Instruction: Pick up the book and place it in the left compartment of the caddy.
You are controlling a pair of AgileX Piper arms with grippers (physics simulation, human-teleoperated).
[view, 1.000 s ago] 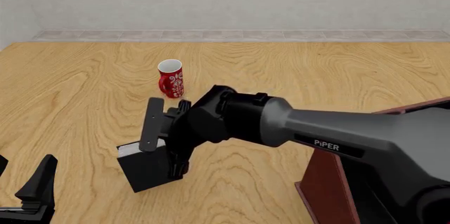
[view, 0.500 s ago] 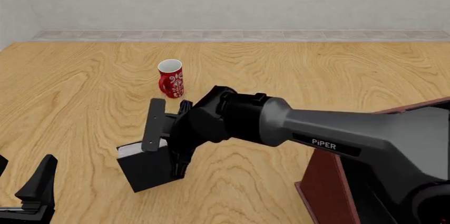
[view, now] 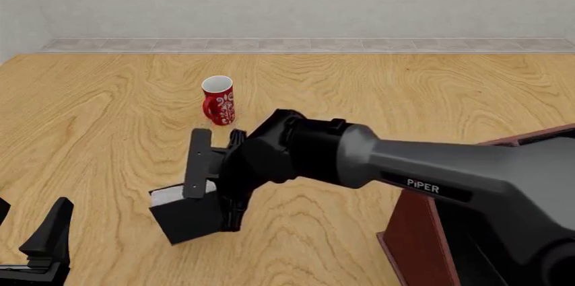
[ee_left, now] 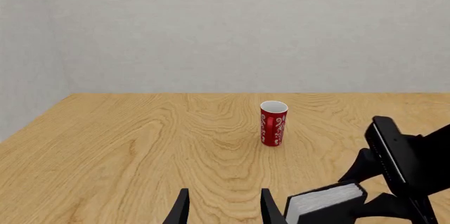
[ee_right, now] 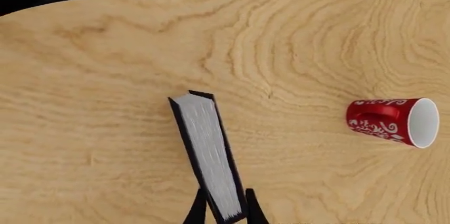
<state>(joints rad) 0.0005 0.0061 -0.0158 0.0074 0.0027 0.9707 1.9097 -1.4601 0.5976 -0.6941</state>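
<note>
The black book (view: 184,217) with its white page edge stands on the table left of centre, tilted a little; it also shows in the wrist views as book (ee_right: 208,155) and book (ee_left: 325,201). My right gripper (view: 214,187) reaches in from the right and is shut on the book, one finger on each cover, as the right gripper (ee_right: 225,209) view shows. The left gripper (view: 29,235) rests open at the near left corner, with nothing between the fingers (ee_left: 181,211). The reddish-brown caddy (view: 415,242) stands at the near right; the right arm hides its left compartment.
A red patterned mug (view: 218,100) stands upright behind the book, a short way from the gripper; it appears as mug (ee_left: 273,124) and mug (ee_right: 390,121) in the wrist views. Wood-grain table stretches to the back wall.
The right gripper has sunk slightly lower over the book, which has barely shifted. The left arm has not moved.
</note>
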